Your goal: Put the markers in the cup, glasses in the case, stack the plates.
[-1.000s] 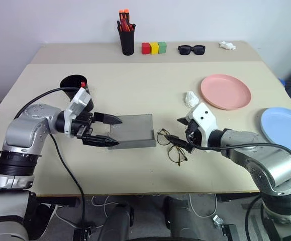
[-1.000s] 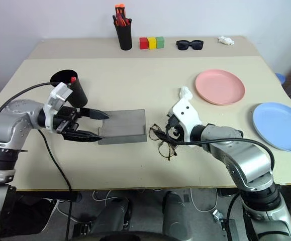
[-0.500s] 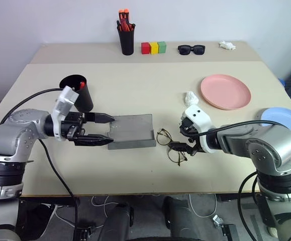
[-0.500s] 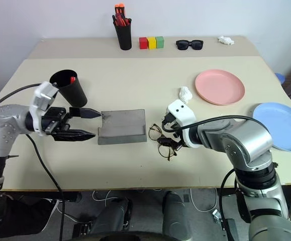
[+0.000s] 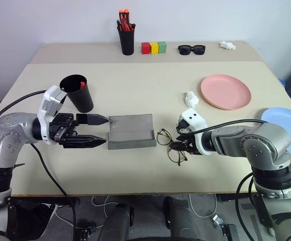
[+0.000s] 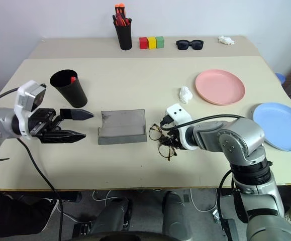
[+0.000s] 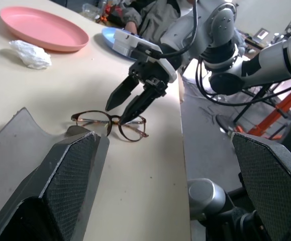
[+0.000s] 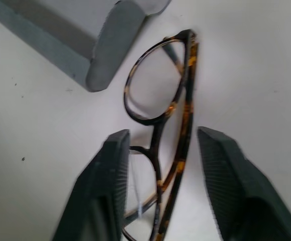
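Straddling the glasses (image 8: 160, 135), seemingly untouched: right end effector (image 8: 160, 201) fingers.

A beige table (image 5: 135, 85) stands against a plain white wall (image 5: 55, 22), under even light

Beige table (image 5: 135, 90) carries glasses (image 5: 171, 145), case (image 5: 131, 131), cup (image 5: 77, 93), plates (image 5: 225, 92)

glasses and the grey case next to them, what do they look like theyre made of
The glasses: thin frame mottled amber and dark brown like tortoiseshell, probably plastic or coated wire, with clear round lenses. The case: matte grey with a soft, felt-like surface and no shine, likely fabric over a stiffer shell; that part I can't confirm.
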`<state>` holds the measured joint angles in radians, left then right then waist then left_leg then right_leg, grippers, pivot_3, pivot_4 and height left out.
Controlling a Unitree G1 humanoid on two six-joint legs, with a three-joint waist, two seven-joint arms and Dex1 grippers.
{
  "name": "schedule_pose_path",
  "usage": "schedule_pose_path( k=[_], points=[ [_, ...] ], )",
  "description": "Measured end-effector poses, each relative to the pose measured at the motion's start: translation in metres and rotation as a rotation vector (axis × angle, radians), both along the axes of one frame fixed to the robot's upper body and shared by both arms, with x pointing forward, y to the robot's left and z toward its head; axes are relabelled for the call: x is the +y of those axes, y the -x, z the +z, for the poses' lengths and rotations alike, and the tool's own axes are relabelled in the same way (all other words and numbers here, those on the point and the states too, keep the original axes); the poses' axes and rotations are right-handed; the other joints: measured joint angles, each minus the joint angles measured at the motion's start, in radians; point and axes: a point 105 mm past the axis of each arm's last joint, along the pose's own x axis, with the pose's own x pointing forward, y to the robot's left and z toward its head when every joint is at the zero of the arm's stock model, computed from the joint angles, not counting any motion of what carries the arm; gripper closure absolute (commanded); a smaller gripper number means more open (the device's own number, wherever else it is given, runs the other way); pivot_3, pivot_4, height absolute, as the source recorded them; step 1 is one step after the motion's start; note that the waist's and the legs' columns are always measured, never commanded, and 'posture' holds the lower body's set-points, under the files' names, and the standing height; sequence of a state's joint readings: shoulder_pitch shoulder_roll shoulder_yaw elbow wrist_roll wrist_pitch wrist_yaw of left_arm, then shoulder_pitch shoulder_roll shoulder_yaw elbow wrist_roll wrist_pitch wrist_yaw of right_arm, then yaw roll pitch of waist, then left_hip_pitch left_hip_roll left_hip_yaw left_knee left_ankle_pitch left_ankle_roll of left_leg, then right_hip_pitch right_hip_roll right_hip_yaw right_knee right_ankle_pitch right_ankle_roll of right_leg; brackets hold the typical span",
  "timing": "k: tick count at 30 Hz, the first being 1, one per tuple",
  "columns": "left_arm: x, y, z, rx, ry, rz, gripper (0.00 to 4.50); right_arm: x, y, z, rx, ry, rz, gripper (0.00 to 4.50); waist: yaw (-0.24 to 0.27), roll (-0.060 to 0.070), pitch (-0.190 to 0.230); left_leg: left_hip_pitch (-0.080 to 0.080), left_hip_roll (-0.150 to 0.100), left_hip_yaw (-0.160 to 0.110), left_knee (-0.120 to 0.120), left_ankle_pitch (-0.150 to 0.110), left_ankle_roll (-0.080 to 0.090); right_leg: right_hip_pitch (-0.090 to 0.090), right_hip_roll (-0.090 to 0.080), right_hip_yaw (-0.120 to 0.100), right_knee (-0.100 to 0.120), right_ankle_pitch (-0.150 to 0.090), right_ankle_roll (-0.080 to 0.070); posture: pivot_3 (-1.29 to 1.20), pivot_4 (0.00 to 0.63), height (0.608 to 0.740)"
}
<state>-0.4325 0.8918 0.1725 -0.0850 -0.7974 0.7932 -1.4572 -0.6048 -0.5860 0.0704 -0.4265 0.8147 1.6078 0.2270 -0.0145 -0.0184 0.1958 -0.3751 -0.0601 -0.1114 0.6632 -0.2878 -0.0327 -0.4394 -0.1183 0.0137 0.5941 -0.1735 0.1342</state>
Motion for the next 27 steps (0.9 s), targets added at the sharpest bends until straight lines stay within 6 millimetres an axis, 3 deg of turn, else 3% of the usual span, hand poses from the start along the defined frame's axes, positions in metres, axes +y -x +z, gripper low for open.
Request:
schedule_pose_path(
  k=[1, 4, 7, 13, 18, 22, 27],
  points=[
    [0.000, 0.000, 0.000, 0.000, 0.000, 0.000, 0.00, 0.000, 0.000, 0.000, 0.002, -0.001, 0.000, 2.16, 0.000, 0.000, 0.000, 0.000, 0.000, 0.000, 0.000, 0.000, 0.000, 0.000, 0.000, 0.000, 0.000, 0.000, 0.000, 0.00, 0.150, 0.740],
    [0.000, 0.000, 0.000, -0.002, -0.001, 0.004, 0.00, 0.000, 0.000, -0.001, 0.011, -0.003, -0.002, 3.00, 0.000, 0.000, 0.000, 0.000, 0.000, 0.000, 0.000, 0.000, 0.000, 0.000, 0.000, 0.000, 0.000, 0.000, 0.000, 0.00, 0.150, 0.740],
    [-0.002, 0.000, 0.001, -0.010, -0.009, 0.005, 0.00, -0.001, 0.000, -0.003, 0.017, -0.001, -0.011, 4.36, 0.000, 0.000, 0.000, 0.000, 0.000, 0.000, 0.000, 0.000, 0.000, 0.000, 0.000, 0.000, 0.000, 0.000, 0.000, 0.00, 0.150, 0.740],
    [-0.011, 0.004, 0.005, -0.016, -0.015, -0.001, 0.00, -0.002, 0.000, -0.003, 0.016, 0.006, -0.015, 4.44, 0.000, 0.000, 0.000, 0.000, 0.000, 0.000, 0.000, 0.000, 0.000, 0.000, 0.000, 0.000, 0.000, 0.000, 0.000, 0.00, 0.150, 0.740],
    [-0.014, 0.002, 0.009, -0.011, -0.012, 0.013, 0.00, -0.014, -0.005, 0.002, 0.002, 0.048, -0.045, 4.44, 0.000, 0.000, 0.000, 0.000, 0.000, 0.000, 0.000, 0.000, 0.000, 0.000, 0.000, 0.000, 0.000, 0.000, 0.000, 0.00, 0.150, 0.740],
    [-0.014, -0.002, 0.016, -0.028, -0.001, 0.044, 0.00, -0.033, -0.025, 0.026, -0.107, 0.111, -0.129, 4.44, -0.001, 0.000, 0.000, 0.000, 0.000, 0.000, 0.000, 0.000, 0.000, 0.000, 0.000, 0.000, -0.001, 0.000, 0.000, 0.00, 0.150, 0.740],
    [0.004, -0.004, 0.021, -0.018, 0.018, 0.141, 0.00, -0.019, -0.042, 0.052, -0.275, 0.036, -0.099, 4.44, -0.010, 0.000, 0.000, 0.000, 0.001, 0.001, -0.002, 0.000, 0.000, -0.002, 0.001, 0.000, 0.000, 0.000, 0.000, 0.00, 0.150, 0.740]
  ],
)
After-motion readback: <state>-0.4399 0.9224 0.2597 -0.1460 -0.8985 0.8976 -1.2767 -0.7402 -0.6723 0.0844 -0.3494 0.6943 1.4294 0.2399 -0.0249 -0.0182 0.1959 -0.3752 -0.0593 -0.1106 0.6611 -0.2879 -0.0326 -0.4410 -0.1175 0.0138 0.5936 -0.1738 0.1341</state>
